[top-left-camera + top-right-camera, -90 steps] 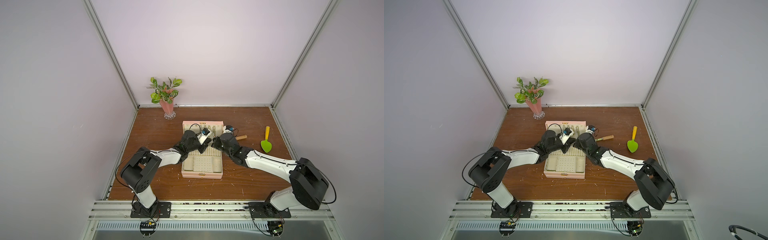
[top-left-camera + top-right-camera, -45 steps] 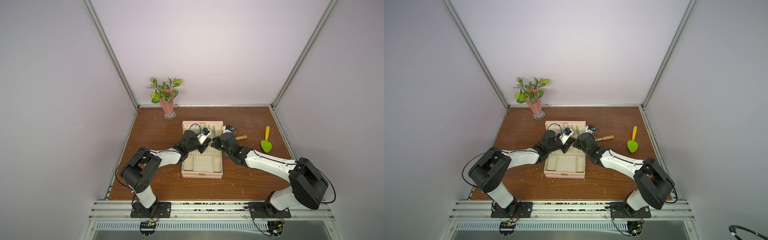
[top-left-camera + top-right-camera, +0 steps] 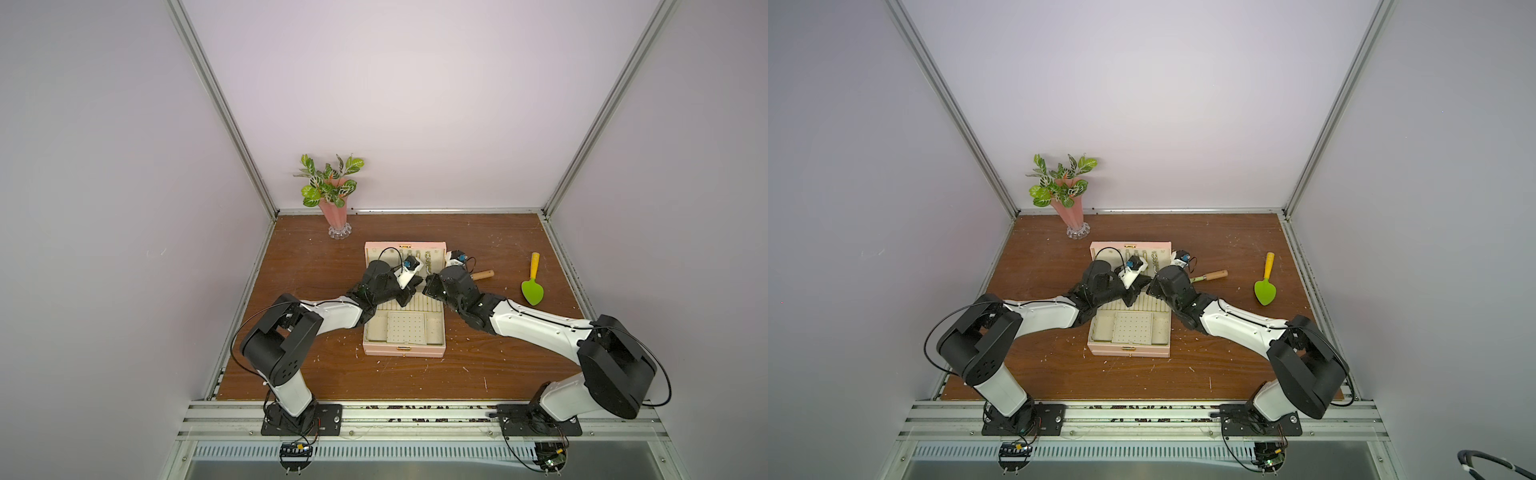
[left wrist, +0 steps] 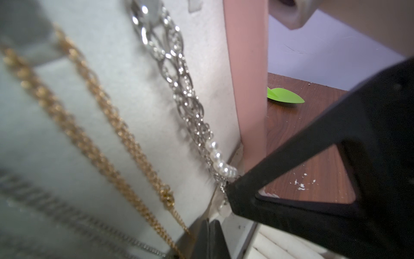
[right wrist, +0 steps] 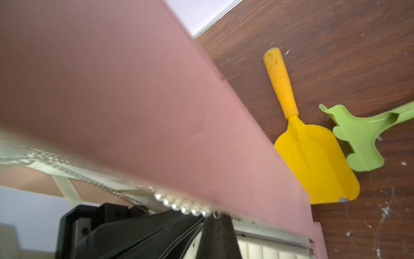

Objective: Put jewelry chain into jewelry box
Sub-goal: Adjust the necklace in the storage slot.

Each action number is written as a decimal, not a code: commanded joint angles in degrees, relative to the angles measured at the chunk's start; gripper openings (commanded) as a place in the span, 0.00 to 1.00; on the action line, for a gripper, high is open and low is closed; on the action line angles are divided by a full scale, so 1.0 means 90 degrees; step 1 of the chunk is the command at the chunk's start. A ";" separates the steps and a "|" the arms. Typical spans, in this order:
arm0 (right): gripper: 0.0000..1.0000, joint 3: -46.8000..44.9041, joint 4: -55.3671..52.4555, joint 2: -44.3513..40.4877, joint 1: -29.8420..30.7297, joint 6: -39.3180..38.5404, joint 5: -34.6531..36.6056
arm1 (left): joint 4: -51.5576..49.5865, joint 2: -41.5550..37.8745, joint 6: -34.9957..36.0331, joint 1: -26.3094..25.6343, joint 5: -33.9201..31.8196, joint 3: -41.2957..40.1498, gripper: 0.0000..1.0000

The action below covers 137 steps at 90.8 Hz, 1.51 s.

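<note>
The left gripper [image 3: 407,298] was closed tight, with nothing seen between its jaws, its tips above the ring-roll rows. Just at its 3 o'clock, the right gripper [image 3: 428,287] was likewise closed. Its tip touched the lower, pearl-beaded end of the jewelry chain [image 4: 183,92] (whether it pinched a link could not be told). The chain hung down the cream lining of the raised lid, at the 1 o'clock corner of the jewelry box [image 3: 405,352], with 2 gold strands [image 4: 117,122] beside it. A green scoop [image 3: 532,291] lay at the box's 3 o'clock and a pink vase [image 3: 334,214] at 11 o'clock.
</note>
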 commanded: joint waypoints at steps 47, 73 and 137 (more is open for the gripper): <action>0.11 -0.0115 0.0242 -0.0175 0.0128 -0.0483 -0.0538 | 0.0811 -0.0143 -0.0038 0.0021 0.0243 0.0106 0.01; 0.29 -0.0196 -0.0006 -0.0688 0.0125 -0.0639 -0.0432 | 0.0784 -0.0155 0.0024 0.0026 0.0252 0.0096 0.01; 0.20 -0.0683 0.1184 -0.0422 0.0361 -0.1626 0.0989 | 0.0833 -0.0193 0.0078 0.0029 0.0365 0.0057 0.01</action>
